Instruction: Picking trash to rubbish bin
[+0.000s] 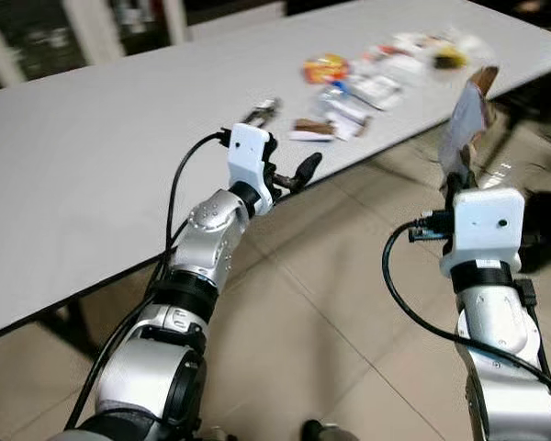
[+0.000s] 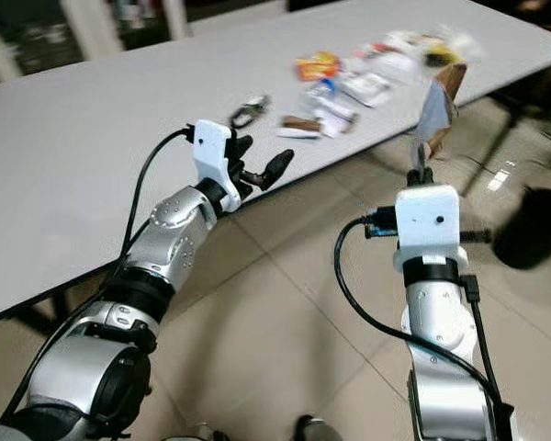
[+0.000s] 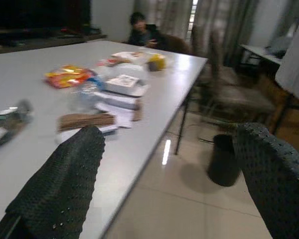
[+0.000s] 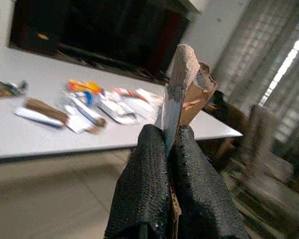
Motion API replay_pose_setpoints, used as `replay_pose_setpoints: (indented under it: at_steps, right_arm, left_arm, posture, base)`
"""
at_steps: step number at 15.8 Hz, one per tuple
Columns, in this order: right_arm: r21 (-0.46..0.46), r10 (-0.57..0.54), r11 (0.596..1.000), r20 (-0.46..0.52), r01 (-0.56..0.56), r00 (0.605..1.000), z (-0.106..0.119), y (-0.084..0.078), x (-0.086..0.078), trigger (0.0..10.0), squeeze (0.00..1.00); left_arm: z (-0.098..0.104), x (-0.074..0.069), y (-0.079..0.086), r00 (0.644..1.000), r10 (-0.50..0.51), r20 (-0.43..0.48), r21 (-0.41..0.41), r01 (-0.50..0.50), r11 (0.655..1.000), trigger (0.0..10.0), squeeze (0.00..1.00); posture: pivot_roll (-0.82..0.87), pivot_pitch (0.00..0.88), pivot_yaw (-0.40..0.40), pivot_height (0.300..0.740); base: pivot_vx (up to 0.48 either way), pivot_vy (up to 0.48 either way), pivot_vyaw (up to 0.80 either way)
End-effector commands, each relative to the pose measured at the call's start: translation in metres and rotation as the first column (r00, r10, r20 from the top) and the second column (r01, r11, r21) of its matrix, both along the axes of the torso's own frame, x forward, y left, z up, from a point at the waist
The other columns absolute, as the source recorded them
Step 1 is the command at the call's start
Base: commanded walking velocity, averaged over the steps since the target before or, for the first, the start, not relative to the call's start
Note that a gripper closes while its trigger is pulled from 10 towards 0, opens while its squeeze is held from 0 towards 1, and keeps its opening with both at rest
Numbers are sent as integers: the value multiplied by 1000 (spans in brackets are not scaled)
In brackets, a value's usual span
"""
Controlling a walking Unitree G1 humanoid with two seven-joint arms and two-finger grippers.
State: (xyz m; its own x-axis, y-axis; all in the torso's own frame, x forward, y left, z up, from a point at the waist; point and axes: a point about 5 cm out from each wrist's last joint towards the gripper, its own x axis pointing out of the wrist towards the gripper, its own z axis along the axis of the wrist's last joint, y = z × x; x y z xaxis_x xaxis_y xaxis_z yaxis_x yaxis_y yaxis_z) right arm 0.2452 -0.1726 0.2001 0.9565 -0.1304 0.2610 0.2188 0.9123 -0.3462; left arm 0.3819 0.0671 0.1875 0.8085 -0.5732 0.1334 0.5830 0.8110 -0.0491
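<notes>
My right gripper (image 4: 165,149) is squeezed shut on a flat silver and brown torn wrapper (image 1: 466,119). I pinch it by its bottom edge so it stands straight up and does not flop or slip while I carry it. It sits at the right side of the head picture, up in the air past the table edge, over the tiled floor (image 1: 331,312).

My left gripper (image 3: 169,174) has its two black fingers spread wide apart with nothing between them. It hovers near the middle of the head picture, just at the front edge of the long grey table (image 1: 101,156). I think it waits there so it is ready to grab the next piece.

More rubbish lies in a pile of wrappers and packets (image 1: 367,83) at the upper right of the table. There is an orange crinkly packet (image 1: 325,67), a brown bar-shaped wrapper (image 1: 312,127) and a small dark shiny wrapper (image 1: 262,112) closest to my left gripper.

The round black rubbish bin (image 3: 223,160) stands on the floor beside the table's long front edge, well apart from both grippers. I think the held wrapper must go there.

A person (image 3: 142,32) sits far off at the top of the left wrist picture.

The pictures are too blurry to read any words or brands.
</notes>
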Motion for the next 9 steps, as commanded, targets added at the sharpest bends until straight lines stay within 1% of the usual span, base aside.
replay_pose_setpoints:
  at_steps: [1, 3, 4, 6, 9]
  right_arm:
    - [-5, -27, 1000, 20, 27, 999, 2, -2, -5, 10000, 0]
    - [-3, -53, 999, 10, 53, 999, -1, -4, -9, 10000, 0]
    - [22, -74, 997, -19, 74, 997, -9, -5, -14, 10000, 0]
    - [42, -67, 997, -36, 69, 997, -13, -3, -16, 10000, 0]
    - [79, -45, 996, -67, 51, 997, -20, 5, -16, 10000, 0]
  left_arm:
    - [0, -1, -2, 1000, 1, 13, 1, -1, 1000, 10000, 0]
    - [-2, -3, -5, 1000, -2, 11, 3, 2, 1000, 10000, 0]
    - [-3, -4, -6, 1000, -3, 9, 7, 3, 1000, 10000, 0]
    - [-4, -3, -7, 1000, -5, 8, 11, 5, 1000, 10000, 0]
    - [-3, -6, -13, 998, -51, 32, 25, 51, 998, 10000, 0]
  posture:
    - [98, 104, 22, 740]
    - [98, 104, 22, 740]
    - [82, 110, 26, 740]
    - [82, 110, 26, 740]
    - [62, 122, 35, 740]
  base:
    - [0, 0, -763]
    - [0, 0, -763]
    - [0, 0, -763]
    - [0, 0, -759]
    - [0, 0, 0]
